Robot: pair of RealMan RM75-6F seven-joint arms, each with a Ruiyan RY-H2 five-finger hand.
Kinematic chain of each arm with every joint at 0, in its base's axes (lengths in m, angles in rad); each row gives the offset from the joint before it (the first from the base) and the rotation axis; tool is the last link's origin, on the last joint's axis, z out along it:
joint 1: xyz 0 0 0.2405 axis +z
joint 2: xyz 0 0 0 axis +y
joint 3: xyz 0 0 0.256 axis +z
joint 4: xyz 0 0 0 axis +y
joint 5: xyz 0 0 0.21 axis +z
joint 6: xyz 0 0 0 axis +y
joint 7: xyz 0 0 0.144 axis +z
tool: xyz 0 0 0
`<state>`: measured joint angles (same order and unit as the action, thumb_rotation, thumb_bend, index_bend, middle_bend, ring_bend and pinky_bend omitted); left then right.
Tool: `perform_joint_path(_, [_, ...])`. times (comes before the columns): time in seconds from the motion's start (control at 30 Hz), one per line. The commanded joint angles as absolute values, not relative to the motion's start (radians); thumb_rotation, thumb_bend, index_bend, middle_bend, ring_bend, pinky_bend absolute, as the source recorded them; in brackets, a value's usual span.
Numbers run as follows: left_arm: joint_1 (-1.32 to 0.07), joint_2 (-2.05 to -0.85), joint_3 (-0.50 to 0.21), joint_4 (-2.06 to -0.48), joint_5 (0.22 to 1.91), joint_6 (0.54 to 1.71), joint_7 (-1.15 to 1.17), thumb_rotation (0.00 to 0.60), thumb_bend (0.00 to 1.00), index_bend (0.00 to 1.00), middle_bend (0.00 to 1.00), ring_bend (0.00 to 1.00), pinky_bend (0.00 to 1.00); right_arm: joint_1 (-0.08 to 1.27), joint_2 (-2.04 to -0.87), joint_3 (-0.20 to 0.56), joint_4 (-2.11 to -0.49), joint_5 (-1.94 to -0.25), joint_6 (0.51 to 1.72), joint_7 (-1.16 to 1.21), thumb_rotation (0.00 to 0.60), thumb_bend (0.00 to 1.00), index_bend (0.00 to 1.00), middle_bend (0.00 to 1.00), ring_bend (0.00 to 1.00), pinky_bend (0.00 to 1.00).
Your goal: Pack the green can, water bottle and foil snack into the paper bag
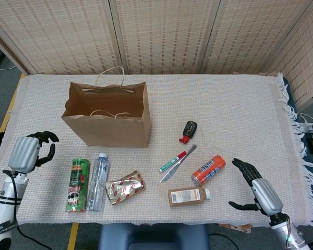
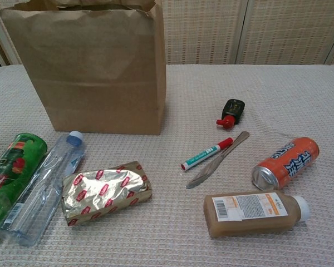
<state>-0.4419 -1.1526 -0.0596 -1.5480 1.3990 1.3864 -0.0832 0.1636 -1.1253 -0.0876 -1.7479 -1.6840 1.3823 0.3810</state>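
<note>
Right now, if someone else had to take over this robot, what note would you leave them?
Left robot hand: empty, fingers curled, left of the can.
Right robot hand: open, empty, near the table's right front.
Can, bottle and snack lie side by side in front of the bag.
Done: bag stands open, a green item already in it.
Left: all three items.
</note>
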Motion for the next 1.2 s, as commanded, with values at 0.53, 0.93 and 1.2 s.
perform_joint_path(0.53, [-0.503,-1.240,0.252,-0.799,2.051,1.446,0.185,0.600,0.35,0.00,0.00,0.00,0.04,0.144,-1.183,-0.075,-1.667,-1.763,1.490,0.322,0.600,0.00,0.00,0.00,0.00,0.00])
perform_joint_path(0.93, [-0.546,-1.280,0.295,-0.746,2.111,1.423,0.216,0.600,0.35,0.00,0.00,0.00,0.03,0.155,-1.163,-0.081,-1.695,-1.739,1.457,0.342,0.600,0.00,0.00,0.00,0.00,0.00])
perform_joint_path(1.2, [-0.527,-1.289,0.284,-0.764,2.102,1.507,0.210,0.600,0.35,0.00,0.00,0.00,0.03,0.163,-1.161,-0.079,-1.705,-1.728,1.441,0.334,0.600,0.00,0.00,0.00,0.00,0.00])
